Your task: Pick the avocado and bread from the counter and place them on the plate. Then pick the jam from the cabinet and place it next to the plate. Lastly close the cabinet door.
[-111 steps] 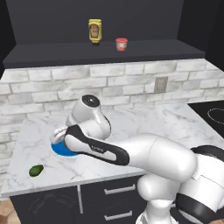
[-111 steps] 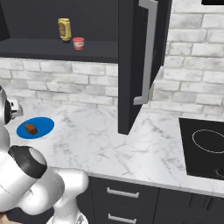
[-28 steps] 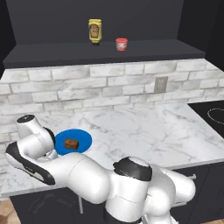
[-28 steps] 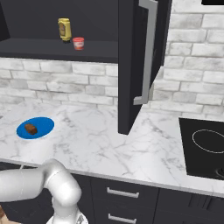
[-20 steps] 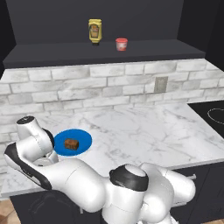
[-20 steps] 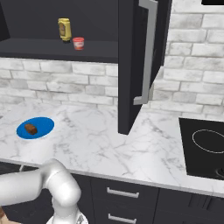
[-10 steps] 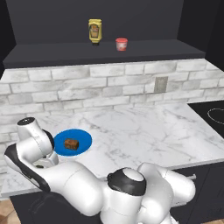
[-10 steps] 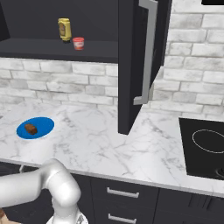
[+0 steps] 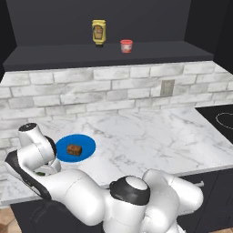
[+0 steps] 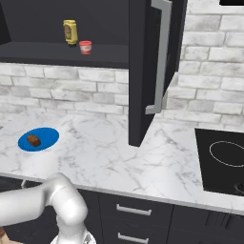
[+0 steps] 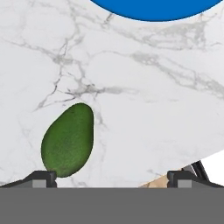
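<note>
The avocado [image 11: 68, 140], a dark green oval, lies on the white marble counter [image 11: 153, 109] just below the blue plate [image 11: 157, 11]. My gripper [image 11: 111, 180] hovers over it, open. The avocado sits by the left fingertip [image 11: 41, 178], inside the wide gap. In the left base view my wrist [image 9: 34, 143] hangs low, left of the plate [image 9: 86, 142], which holds the brown bread [image 9: 74, 149]. The red jam [image 9: 126, 45] stands on the cabinet shelf [image 9: 150, 52]. The cabinet door [image 10: 143, 71] stands open, with its bar handle [image 10: 159, 62] facing out.
A taller yellow bottle [image 9: 98, 32] stands left of the jam. The counter's front edge [image 11: 175, 168] runs close in front of the avocado. A black cooktop [image 10: 224, 162] lies at the right, and a wall outlet [image 9: 167, 87] sits in the brick backsplash.
The arm has swung from above the plate to the counter's left front, over the avocado. Over the last second it has barely shifted. The bread has stayed on the plate.
</note>
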You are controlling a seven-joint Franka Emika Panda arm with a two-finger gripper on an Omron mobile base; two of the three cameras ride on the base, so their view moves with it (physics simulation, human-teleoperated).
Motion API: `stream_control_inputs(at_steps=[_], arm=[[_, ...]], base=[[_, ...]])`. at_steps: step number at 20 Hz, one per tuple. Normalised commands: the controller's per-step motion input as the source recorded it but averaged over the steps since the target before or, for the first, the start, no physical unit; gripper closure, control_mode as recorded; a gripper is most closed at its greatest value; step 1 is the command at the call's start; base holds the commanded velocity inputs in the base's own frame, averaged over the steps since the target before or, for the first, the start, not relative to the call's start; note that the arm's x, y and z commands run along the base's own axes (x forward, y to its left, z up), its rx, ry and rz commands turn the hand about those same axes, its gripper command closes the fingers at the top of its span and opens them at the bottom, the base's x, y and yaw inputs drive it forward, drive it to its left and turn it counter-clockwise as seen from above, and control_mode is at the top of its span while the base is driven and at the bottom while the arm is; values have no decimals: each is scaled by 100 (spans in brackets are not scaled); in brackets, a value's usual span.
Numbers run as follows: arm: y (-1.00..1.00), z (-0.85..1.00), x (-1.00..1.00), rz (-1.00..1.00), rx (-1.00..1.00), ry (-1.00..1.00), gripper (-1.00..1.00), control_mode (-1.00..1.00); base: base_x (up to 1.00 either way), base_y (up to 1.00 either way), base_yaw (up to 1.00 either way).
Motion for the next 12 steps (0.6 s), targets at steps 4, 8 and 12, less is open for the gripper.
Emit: stream_control_inputs(at_steps=[4,8,12], arm=[[8,-5,7,0,0,0,-100,-100],[8,-3,10,0,0,0,-100,-100],[9,-3,11,0,0,0,-100,-100]], base=[[0,0,0],[0,0,0],[0,0,0]])
